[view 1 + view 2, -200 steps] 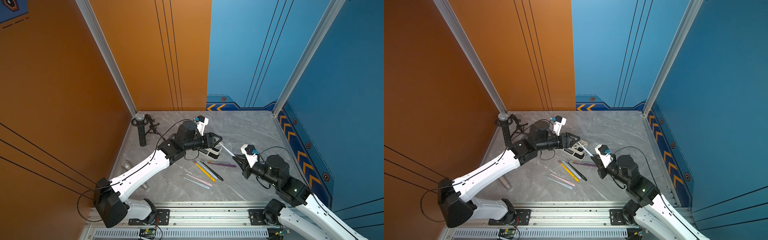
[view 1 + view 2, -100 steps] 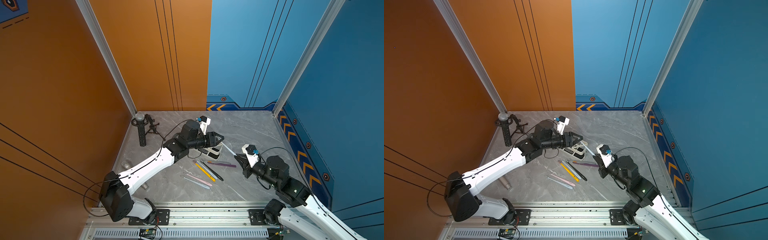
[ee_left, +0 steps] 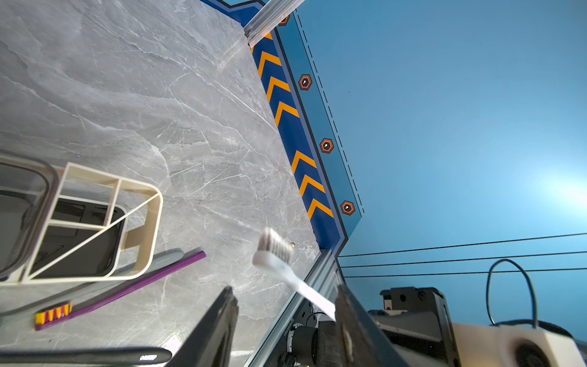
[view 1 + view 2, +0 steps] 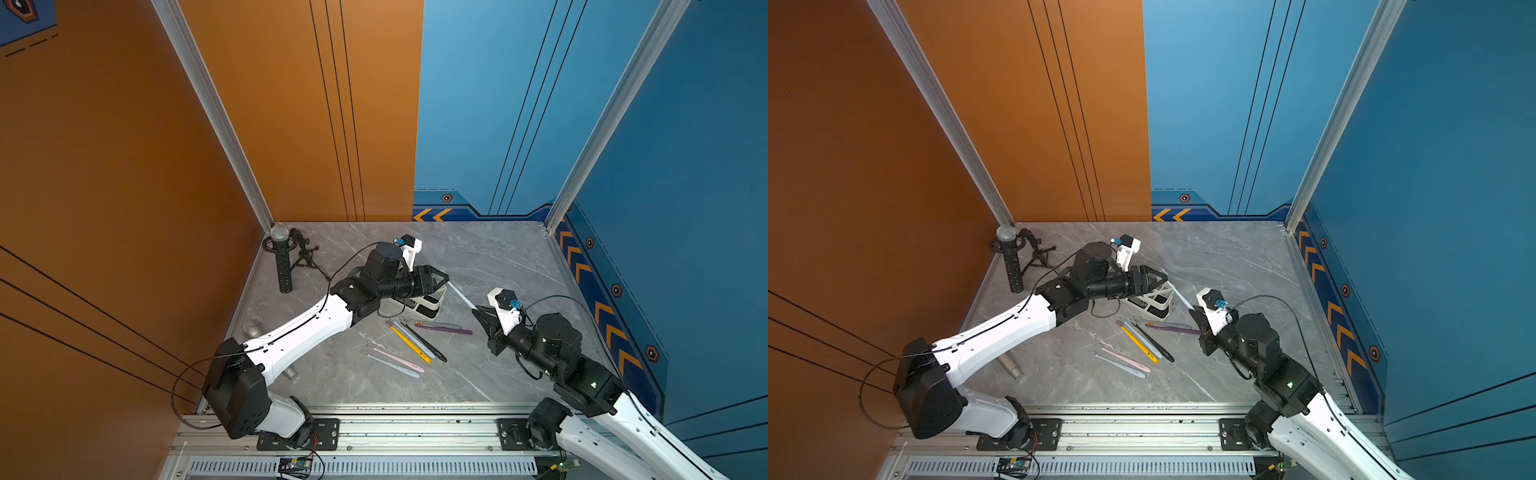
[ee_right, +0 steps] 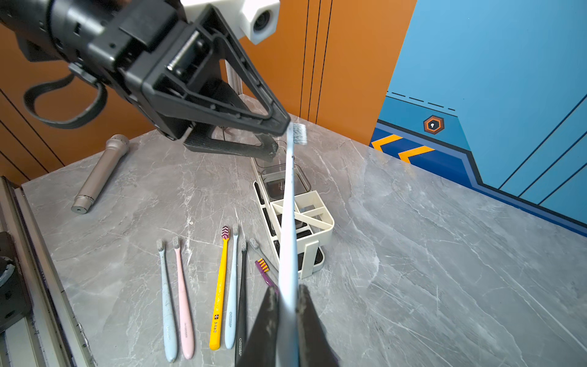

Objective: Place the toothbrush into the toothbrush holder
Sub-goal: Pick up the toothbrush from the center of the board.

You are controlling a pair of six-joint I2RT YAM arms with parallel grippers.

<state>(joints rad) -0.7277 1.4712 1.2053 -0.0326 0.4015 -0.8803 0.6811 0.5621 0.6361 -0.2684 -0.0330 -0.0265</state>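
1. Holding the toothbrush (image 5: 289, 206) by the lower end of its handle, the right gripper (image 5: 287, 292) had its jaws pressed together on it. The pick-up looked done: the brush was clear of the table (image 5: 428, 254) and slanted upward, with the bristles at its far end.
2. The toothbrush hung in the air just beside and above the toothbrush holder (image 5: 328, 227), not in it. No part of it had entered a compartment.
3. The left gripper (image 5: 279, 139) hung over the holder with its jaws apart and their tips close about the brush's head. In the left wrist view the neck crossed the gap nearer one jaw, but whether it touched that jaw could not be told.
4. The holder stood upright on the table. Its divided white compartment was empty as far as the views showed, and the clear cups sat at its other end.
5. By this reading the task was about half done. The brush was lifted and brought to the holder, and it may have been offered to the left arm. Aiming it over a slot, lowering it in and letting go all remained.
6. Several spare brushes (image 5: 219, 292) lay flat on the table beside the holder, with neither gripper on them.
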